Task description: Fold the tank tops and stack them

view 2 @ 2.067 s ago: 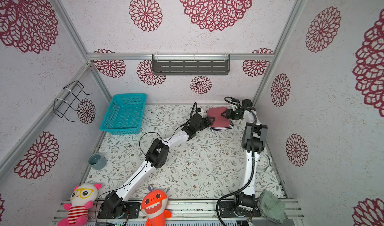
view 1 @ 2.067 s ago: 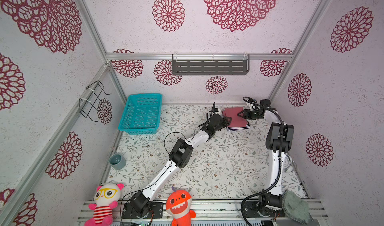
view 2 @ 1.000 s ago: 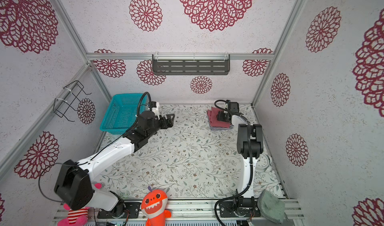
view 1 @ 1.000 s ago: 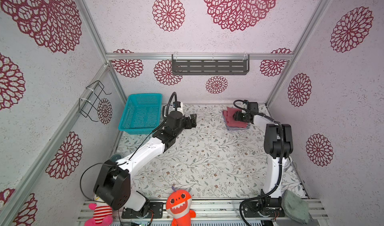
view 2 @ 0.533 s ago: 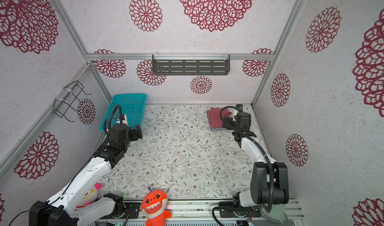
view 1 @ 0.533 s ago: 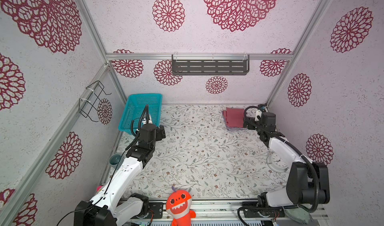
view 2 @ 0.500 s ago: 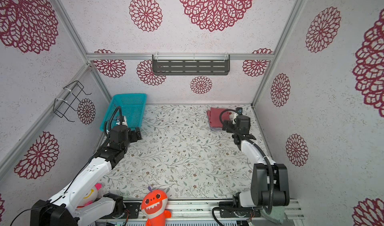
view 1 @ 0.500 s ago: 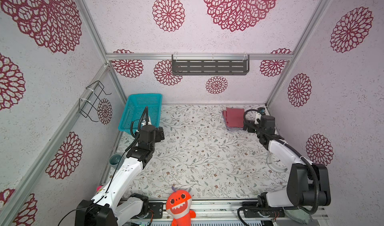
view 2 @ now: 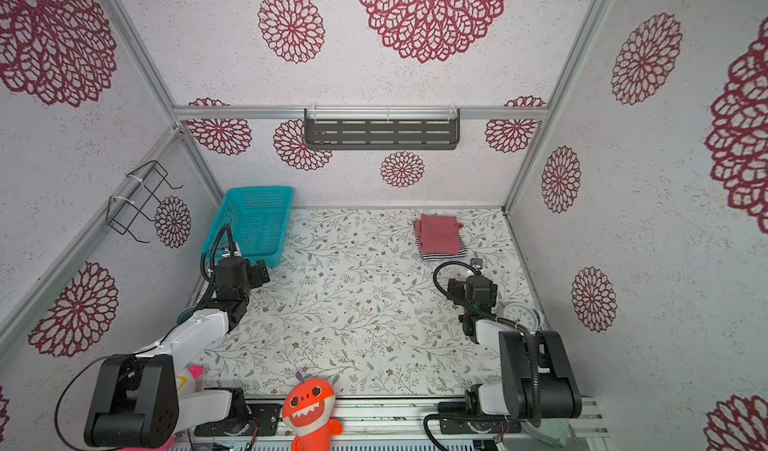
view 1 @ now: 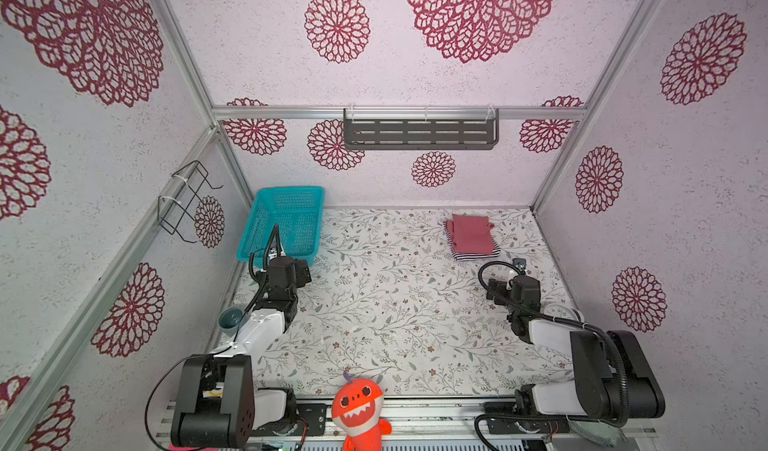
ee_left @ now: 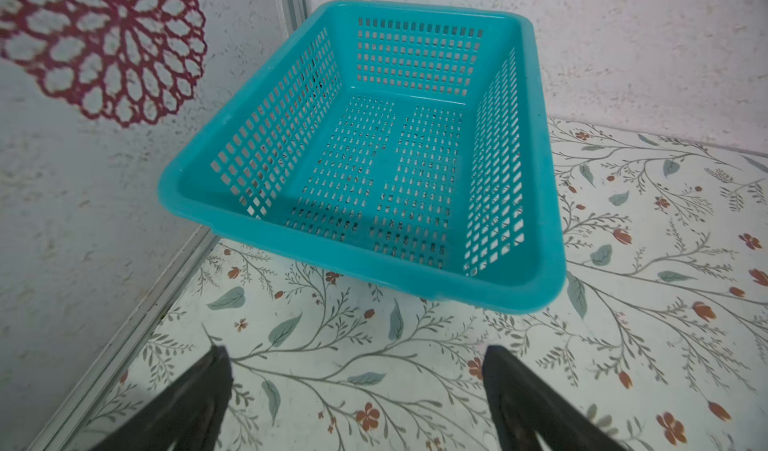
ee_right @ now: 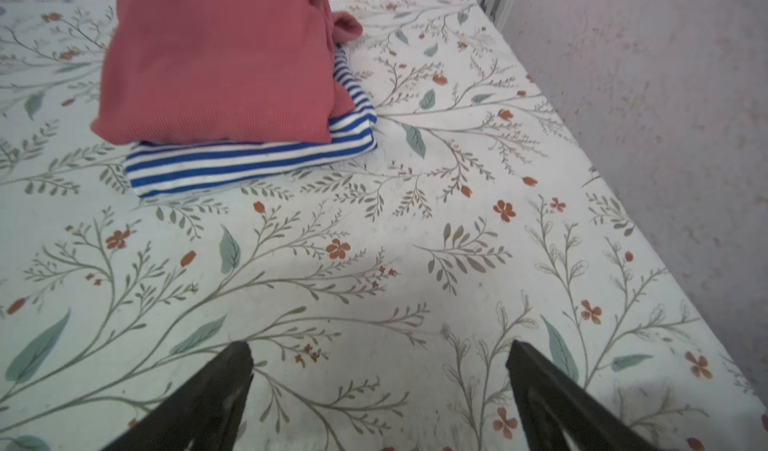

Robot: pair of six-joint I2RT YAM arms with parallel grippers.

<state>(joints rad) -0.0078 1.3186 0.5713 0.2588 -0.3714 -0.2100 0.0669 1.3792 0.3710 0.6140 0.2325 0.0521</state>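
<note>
I see both tank tops folded and stacked near the far right corner of my table [view 1: 395,303]. The rose-red tank top [ee_right: 220,62] lies flat on top. The blue-and-white striped tank top [ee_right: 249,164] sits beneath it, its edge peeking out along the near side.

The rose-red tank top [ee_right: 216,62] is finely ribbed, matt knit cloth; the striped tank top [ee_right: 249,162] is smoother cloth. The teal basket [ee_left: 415,276] is perforated plastic with a slight sheen. The counter [ee_right: 374,262] looks smooth and matt, the wall [ee_right: 665,96] rough.
</note>
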